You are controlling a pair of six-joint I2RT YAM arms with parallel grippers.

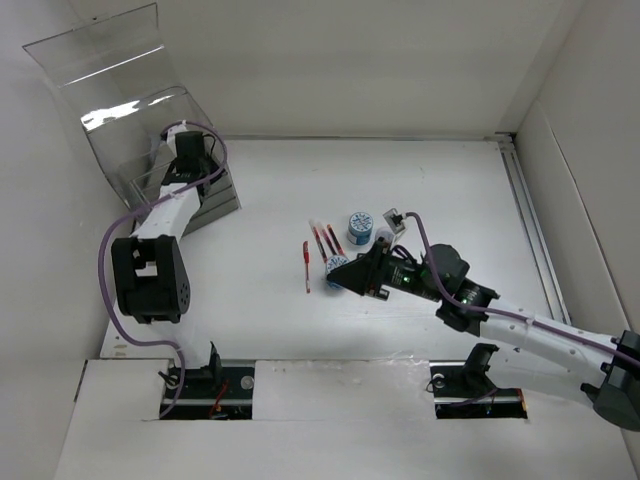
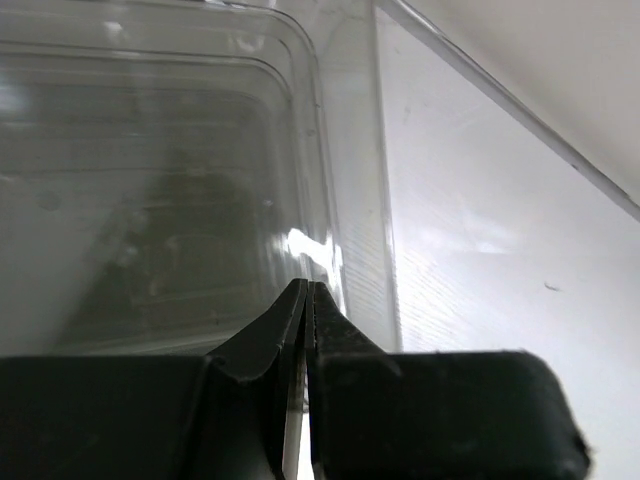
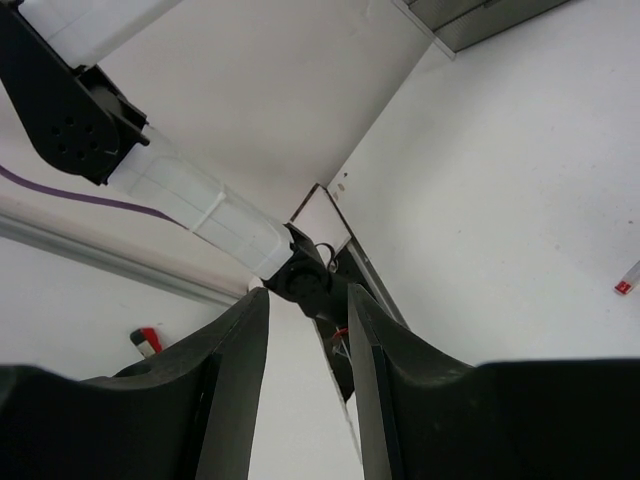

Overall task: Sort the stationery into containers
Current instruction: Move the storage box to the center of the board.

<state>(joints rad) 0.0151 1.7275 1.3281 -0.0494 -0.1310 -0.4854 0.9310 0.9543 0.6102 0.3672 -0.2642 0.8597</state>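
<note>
The clear acrylic box stands at the far left with its curved lid raised and its drawers at the base. My left gripper is shut and reaches into the box; the left wrist view shows its tips pressed together against the clear wall. My right gripper is open and empty, right beside a patterned tub. A second tub stands behind it. Four red pens lie to the left, one end in the right wrist view.
A small black-and-white item, possibly a marker, lies right of the far tub. A metal rail runs along the table's right side. White walls close in the table at the back and sides. The left arm's base shows ahead of the right gripper.
</note>
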